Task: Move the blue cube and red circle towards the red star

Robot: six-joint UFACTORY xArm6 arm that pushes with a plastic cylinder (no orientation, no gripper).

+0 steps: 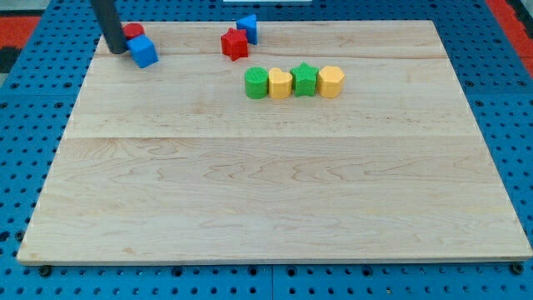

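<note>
The board (275, 192) is pale wood with faint lengthwise grain, lying on a blue pegboard surface (33, 100) dotted with holes. All the blocks look like textured, ridged plastic pieces.

My tip (118, 52) — a bare dark rod end with nothing to clasp or let go — rests on the board near its top left corner. The blue cube (143, 51) sits just beside it at 3 o'clock, apparently touching. The red circle (133, 32) is partly hidden behind the rod, at about 1 o'clock from my tip and touching the cube's upper edge.

The red star (235, 43) lies well apart at 3 o'clock from the cube, near the board's top edge, with bare wood between them. A second blue block (247, 27) — its shape is unclear — touches the star at 1 o'clock.

At 5 o'clock from the star runs a tight row: green cylinder (256, 83), yellow block (280, 84), green star (305, 79), yellow block (331, 82).
</note>
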